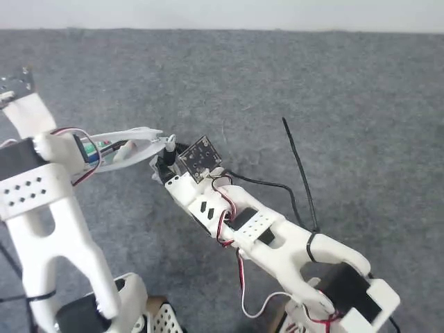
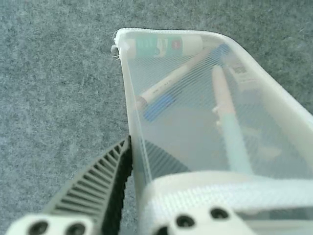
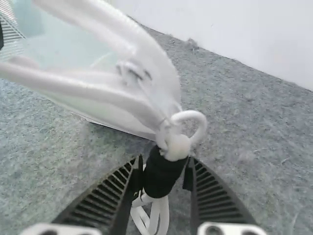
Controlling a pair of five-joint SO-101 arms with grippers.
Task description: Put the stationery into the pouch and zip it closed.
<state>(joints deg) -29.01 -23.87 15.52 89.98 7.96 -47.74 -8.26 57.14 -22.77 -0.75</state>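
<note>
Faintly, a green-labelled tube (image 2: 156, 45) shows through the mesh pouch (image 2: 190, 137), print unreadable.

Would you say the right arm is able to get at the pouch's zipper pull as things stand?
Probably yes: the right gripper has the black zipper pull between its fingers, seemingly clamped, at the end of the pouch. Nothing stands in the way.
</note>
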